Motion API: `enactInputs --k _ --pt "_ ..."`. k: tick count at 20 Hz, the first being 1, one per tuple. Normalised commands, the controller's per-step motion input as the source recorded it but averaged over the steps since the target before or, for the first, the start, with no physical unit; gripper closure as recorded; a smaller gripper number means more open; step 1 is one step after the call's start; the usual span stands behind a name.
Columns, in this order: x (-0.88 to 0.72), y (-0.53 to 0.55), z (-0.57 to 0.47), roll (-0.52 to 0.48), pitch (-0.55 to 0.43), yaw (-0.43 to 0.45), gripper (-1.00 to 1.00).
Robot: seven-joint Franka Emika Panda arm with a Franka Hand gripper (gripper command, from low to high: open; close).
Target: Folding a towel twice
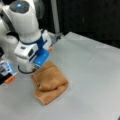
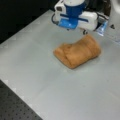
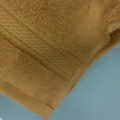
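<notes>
The orange-brown towel (image 1: pixel 49 83) (image 2: pixel 78 52) lies on the grey table as a thick folded bundle, its layers stacked and a rolled fold showing at one end. My gripper (image 1: pixel 37 67) (image 2: pixel 84 31) hangs well above the towel's edge nearest the arm's base, clear of the cloth. The white and blue hand shows its fingertips in both front views. The wrist view is filled by the towel (image 3: pixel 45 50), with a woven band running across it and a corner ending on the grey table (image 3: pixel 100 95). No fingers show there.
A small orange-tipped item (image 1: pixel 9 79) and a light blue object (image 1: pixel 5 68) (image 2: pixel 102 27) sit by the arm's base. A black perforated board (image 2: pixel 15 105) borders the table at a front view's bottom left. Bare grey table (image 1: pixel 92 75) stretches away from the towel.
</notes>
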Motion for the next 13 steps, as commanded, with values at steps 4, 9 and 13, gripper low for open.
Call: enactInputs --k 4,9,13 --pt "-0.02 0.65 0.16 -0.198 -0.002 -0.255 -1.0" --pt "0.02 0.44 0.11 -0.102 0.058 -0.239 -1.0" --pt "0.09 0.17 0.15 -0.021 0.103 -0.182 -1.0"
